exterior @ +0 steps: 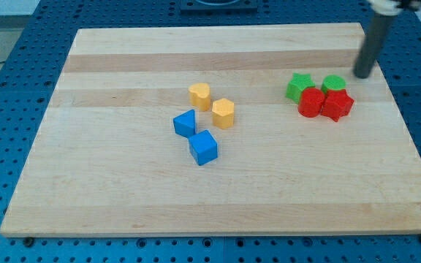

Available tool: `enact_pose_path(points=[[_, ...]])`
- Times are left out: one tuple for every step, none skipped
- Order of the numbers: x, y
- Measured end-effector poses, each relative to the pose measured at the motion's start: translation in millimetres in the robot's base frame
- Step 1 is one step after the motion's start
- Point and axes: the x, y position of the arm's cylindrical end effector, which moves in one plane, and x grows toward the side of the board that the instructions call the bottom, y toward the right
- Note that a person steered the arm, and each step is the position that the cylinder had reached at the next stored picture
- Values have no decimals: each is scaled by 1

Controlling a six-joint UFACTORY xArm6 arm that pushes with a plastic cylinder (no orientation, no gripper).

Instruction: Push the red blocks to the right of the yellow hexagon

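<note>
Two red blocks sit side by side at the view's right: one (312,102) on the left and one (337,105) on the right, touching each other. The yellow hexagon (224,113) lies near the board's middle, well to the view's left of the red blocks. My tip (361,75) is at the view's upper right, just up and right of the red blocks, apart from them and close to a green block (334,84).
Two green blocks, one (297,86) a star shape, touch the red ones from above. A yellow heart-like block (199,96) sits up-left of the hexagon. Two blue blocks (186,123) (204,147) lie below it. The wooden board (123,190) rests on a blue perforated table.
</note>
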Motion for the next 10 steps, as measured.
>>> enact_pose_path(points=[[54,51],[65,30],[88,-9],[81,-41],[77,-42],[81,-77],[82,-113],[82,-116],[90,-157],[91,-194]])
